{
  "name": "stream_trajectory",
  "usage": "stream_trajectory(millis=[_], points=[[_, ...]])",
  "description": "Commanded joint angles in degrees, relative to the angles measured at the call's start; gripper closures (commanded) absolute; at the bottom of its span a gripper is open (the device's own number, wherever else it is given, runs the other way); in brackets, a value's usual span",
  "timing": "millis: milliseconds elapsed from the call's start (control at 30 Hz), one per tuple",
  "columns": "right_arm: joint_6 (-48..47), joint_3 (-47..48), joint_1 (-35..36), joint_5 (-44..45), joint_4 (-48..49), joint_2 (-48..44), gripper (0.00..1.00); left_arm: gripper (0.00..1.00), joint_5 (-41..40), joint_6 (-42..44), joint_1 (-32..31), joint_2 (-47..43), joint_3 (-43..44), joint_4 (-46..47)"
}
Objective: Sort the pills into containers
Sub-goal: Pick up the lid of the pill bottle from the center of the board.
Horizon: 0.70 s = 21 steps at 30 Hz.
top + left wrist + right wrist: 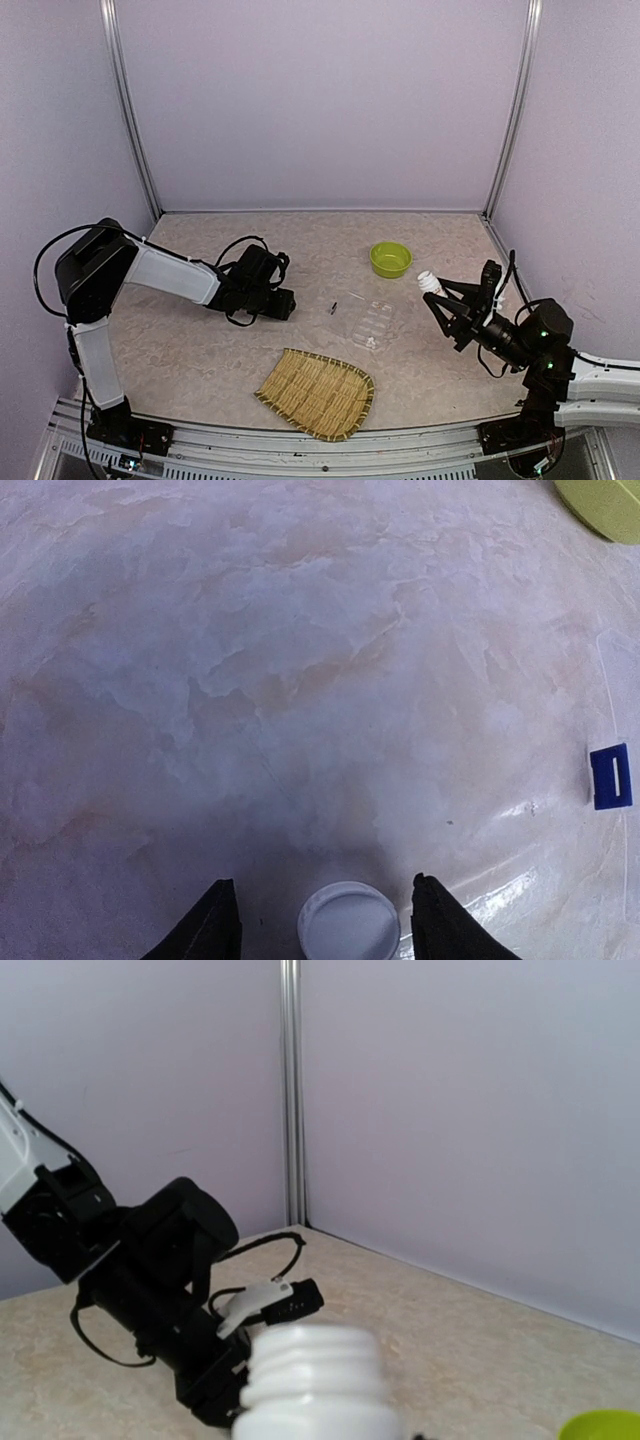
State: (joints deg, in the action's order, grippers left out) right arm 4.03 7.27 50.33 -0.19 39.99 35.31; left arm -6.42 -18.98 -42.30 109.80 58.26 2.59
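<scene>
The clear organiser box (366,321) lies flat mid-table, with a small dark mark (333,305) at its left end; that mark shows as a blue tab (611,776) in the left wrist view. My right gripper (443,300) is shut on an uncapped white pill bottle (428,281), held above the table right of the box. The bottle's threaded neck (318,1375) fills the bottom of the right wrist view and hides the fingers. My left gripper (288,303) (320,880) is open, low over the table. A white cap (348,923) lies between its fingers, touching neither.
A lime-green bowl (390,259) stands behind the box, also seen in the left wrist view (605,505) and the right wrist view (605,1426). A woven bamboo tray (317,392) lies near the front edge. Purple walls enclose the table.
</scene>
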Motion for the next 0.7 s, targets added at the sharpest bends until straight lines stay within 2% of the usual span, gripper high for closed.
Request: stream_trajectory(millis=[0,133,500,667], points=[[-0.1,2.0,-0.4,0.0,-0.2,1.3,0.91,0.43,-1.1,0.7,-0.6,-0.3,1.6,-2.7],[-0.2,2.2,-0.4,0.2,-0.4,1.7,0.91,0.45,-2.1,1.2,-1.4,0.1,2.7,-4.6],[-0.3,2.7,-0.4,0.9,-1.7,2.2,0.91,0.59,-2.8,1.4,-2.1,0.9,3.9,-6.0],[-0.3,2.6,-0.5,1.0,-1.9,2.2,0.91,0.6,-3.5,1.4,-2.2,0.6,4.0,-6.6]])
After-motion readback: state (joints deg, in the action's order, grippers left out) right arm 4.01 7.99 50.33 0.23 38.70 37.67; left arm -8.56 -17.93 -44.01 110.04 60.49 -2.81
